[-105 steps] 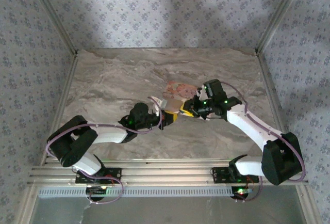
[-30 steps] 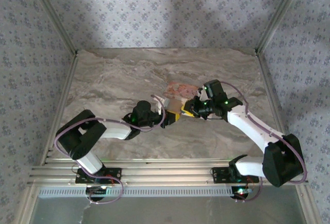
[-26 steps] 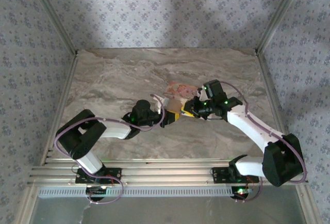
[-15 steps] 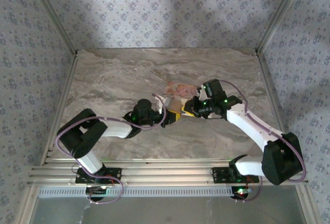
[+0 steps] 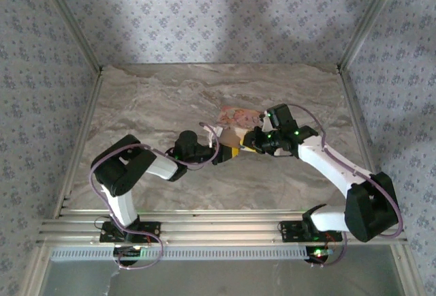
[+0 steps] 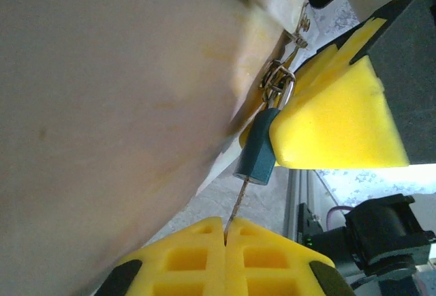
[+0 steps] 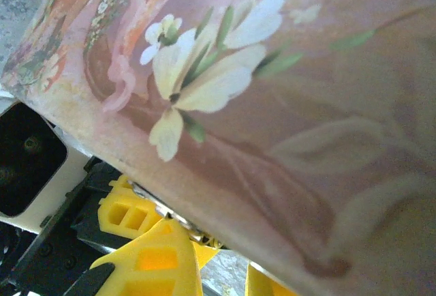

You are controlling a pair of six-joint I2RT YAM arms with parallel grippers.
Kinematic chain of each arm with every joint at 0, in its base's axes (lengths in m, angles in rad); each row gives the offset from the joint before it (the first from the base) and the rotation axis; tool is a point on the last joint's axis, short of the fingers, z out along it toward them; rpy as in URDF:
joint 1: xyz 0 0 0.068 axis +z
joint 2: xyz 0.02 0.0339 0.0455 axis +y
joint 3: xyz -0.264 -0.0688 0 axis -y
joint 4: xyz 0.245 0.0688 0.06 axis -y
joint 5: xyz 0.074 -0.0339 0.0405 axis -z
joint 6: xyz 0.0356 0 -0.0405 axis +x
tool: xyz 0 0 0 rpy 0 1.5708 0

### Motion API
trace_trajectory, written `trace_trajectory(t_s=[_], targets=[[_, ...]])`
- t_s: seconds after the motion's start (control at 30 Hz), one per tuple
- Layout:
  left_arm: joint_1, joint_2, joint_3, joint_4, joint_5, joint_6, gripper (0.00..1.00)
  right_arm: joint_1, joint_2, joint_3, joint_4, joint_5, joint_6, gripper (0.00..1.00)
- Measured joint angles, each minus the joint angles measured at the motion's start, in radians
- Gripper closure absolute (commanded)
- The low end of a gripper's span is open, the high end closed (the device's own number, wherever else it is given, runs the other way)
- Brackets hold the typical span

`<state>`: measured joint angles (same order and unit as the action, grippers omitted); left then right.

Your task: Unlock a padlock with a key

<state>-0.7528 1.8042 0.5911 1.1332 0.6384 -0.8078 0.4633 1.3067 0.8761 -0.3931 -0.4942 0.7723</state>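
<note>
Blue padlock [image 6: 257, 156] hangs off the metal clasp of the pink printed box [image 7: 272, 105], mid-counter [image 5: 150, 105]. Left end effector [image 6: 225, 233] is pressed together on the thin key [image 6: 236, 204], key tip in the lock's underside. Right end effector [image 5: 250, 142] is pinching the padlock.

we see a marbled tabletop [image 5: 157, 105] boxed in by floral-patterned walls [image 5: 225, 9], with metal rails [image 5: 218, 231] along the near edge.
</note>
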Motion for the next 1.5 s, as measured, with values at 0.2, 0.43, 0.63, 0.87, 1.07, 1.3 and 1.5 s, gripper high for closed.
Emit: trace_trajectory(t_s=[0.2, 0.43, 0.63, 0.87, 1.07, 1.3, 1.5], targets=[[-0.013, -0.036, 0.000, -0.100, -0.034, 0.092, 1.00, 0.000, 0.022, 0.000, 0.000, -0.016, -0.019, 1.00], [-0.084, -0.125, -0.010, -0.257, -0.209, 0.311, 1.00, -0.001, 0.029, 0.000, -0.026, -0.029, -0.022, 1.00], [-0.083, -0.079, -0.002, -0.172, -0.176, 0.206, 1.00, 0.000, 0.025, 0.000, -0.031, -0.025, -0.019, 1.00], [-0.065, 0.005, 0.035, -0.042, -0.100, 0.004, 1.00, -0.006, 0.000, -0.001, -0.032, 0.020, -0.019, 1.00], [-0.056, -0.002, 0.035, -0.065, -0.093, 0.021, 1.00, -0.005, -0.003, -0.015, -0.026, 0.020, -0.022, 1.00], [-0.079, -0.024, -0.054, -0.039, -0.181, 0.087, 1.00, 0.050, 0.006, -0.063, 0.029, 0.040, -0.010, 1.00], [-0.127, 0.016, -0.163, 0.059, -0.271, 0.111, 1.00, 0.119, 0.044, -0.131, 0.087, 0.058, 0.022, 0.94]])
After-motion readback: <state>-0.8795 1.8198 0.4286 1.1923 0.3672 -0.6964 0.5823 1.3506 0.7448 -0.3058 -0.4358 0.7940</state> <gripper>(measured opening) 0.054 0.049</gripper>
